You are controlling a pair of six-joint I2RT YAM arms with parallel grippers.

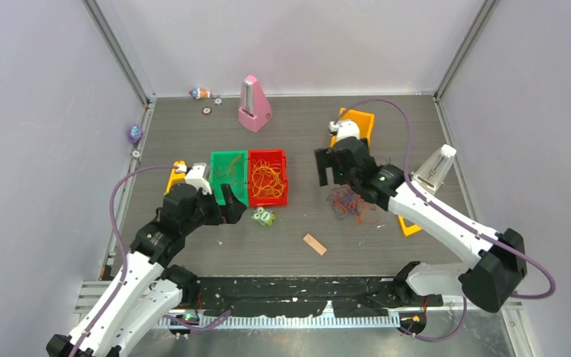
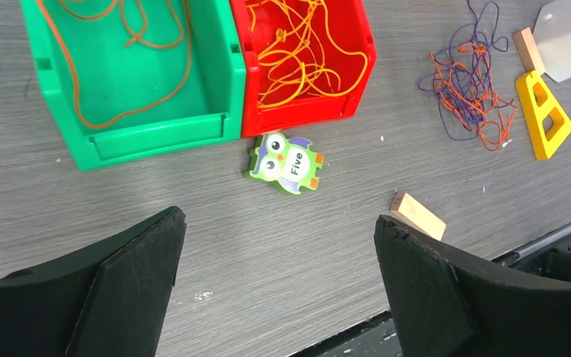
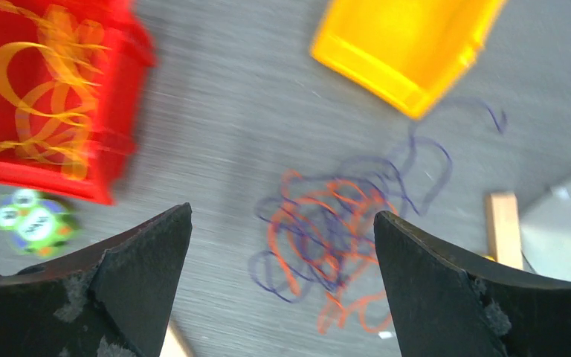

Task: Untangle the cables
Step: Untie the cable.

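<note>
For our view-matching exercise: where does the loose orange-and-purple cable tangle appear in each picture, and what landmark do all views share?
Top external: cable tangle right of centre.
Left wrist: tangle at upper right.
Right wrist: tangle at centre, slightly low.
Shared landmark: the red bin, left of the tangle in every view.

Bare grey table (image 1: 297, 197) lies open between the red bin (image 1: 268, 176) and the loose cables (image 1: 349, 202). The green bin (image 1: 228, 176) touches the red bin's left side. An owl tile (image 1: 263, 216) and wooden block (image 1: 314, 244) sit nearer the arms. A yellow bin (image 1: 364, 120), grey metronome (image 1: 437, 165) and yellow triangle (image 1: 407, 227) crowd the cables' back and right.
</note>
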